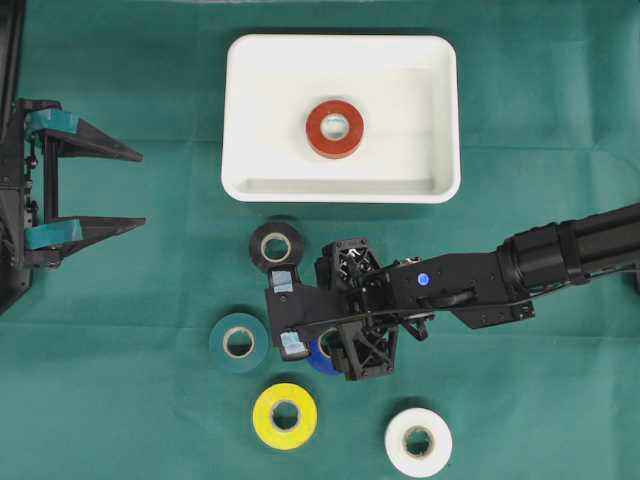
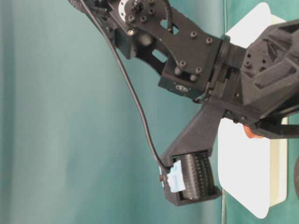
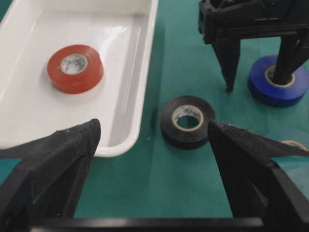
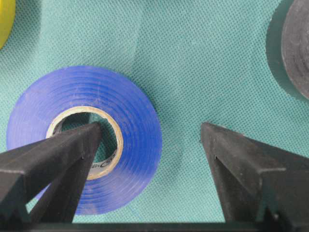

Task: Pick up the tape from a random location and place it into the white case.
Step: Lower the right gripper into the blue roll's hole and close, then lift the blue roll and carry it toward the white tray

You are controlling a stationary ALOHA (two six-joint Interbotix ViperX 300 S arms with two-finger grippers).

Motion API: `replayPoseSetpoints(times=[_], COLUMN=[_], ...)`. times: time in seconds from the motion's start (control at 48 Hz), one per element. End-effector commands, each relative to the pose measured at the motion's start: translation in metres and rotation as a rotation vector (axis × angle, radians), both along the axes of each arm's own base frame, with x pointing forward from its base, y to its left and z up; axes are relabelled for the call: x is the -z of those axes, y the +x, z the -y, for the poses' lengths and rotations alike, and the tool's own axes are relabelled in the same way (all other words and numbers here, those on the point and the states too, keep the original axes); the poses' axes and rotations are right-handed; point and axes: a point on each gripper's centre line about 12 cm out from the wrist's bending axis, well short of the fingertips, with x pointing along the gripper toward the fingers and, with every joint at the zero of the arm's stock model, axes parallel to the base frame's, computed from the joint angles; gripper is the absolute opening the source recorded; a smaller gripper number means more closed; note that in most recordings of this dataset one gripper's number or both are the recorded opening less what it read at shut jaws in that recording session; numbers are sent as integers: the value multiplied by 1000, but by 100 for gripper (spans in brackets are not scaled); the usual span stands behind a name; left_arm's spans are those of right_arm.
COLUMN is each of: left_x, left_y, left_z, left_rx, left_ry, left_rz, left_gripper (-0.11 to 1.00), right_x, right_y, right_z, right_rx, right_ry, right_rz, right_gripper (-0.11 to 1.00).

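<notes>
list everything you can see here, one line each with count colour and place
white case: one, white, top middle of the green cloth
red tape: one, red, lying flat inside the white case
black tape: one, black, on the cloth just below the case
blue tape: one, blue, on the cloth under the right gripper, one finger in its core hole, the other outside the roll
teal tape: one, dark teal, left of the right gripper
yellow tape: one, yellow, bottom middle
white tape: one, white, bottom right
green cloth: one, teal green, covering the table
left gripper: one, black, open, at the left edge, holding nothing
right gripper: one, black, open, over the blue tape
</notes>
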Motion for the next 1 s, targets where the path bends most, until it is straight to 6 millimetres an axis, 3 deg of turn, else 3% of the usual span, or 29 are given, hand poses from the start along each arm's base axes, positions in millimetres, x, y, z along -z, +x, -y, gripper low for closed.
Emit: replayPoseSetpoints(times=[0.0,0.167,0.334,0.459,0.772,0.98], left_x=[-4,-4,-4,-4,-4,-4], left_y=[3,3,2,3,3,3], left_z=[0,0,0,0,0,0], left_rx=[2,2,2,2,2,2], left_ry=[-1,-1,-2,-1,-1,-1], left_rz=[13,14,11,14,13,13], left_gripper=[98,98,98,98,98,98], right_x=[-9,-10,-10,-10,-18,-50], right_y=[3,4,3,3,5,3], right_z=[-2,-2,-2,-2,-2,-1], right_rx=[-6,-14,-15,-15,-12,-8], right_ry=[3,-3,-5,-5,-1,3], right_rz=[27,31,25,25,42,71], right_gripper=[90,82,51,38,36,31])
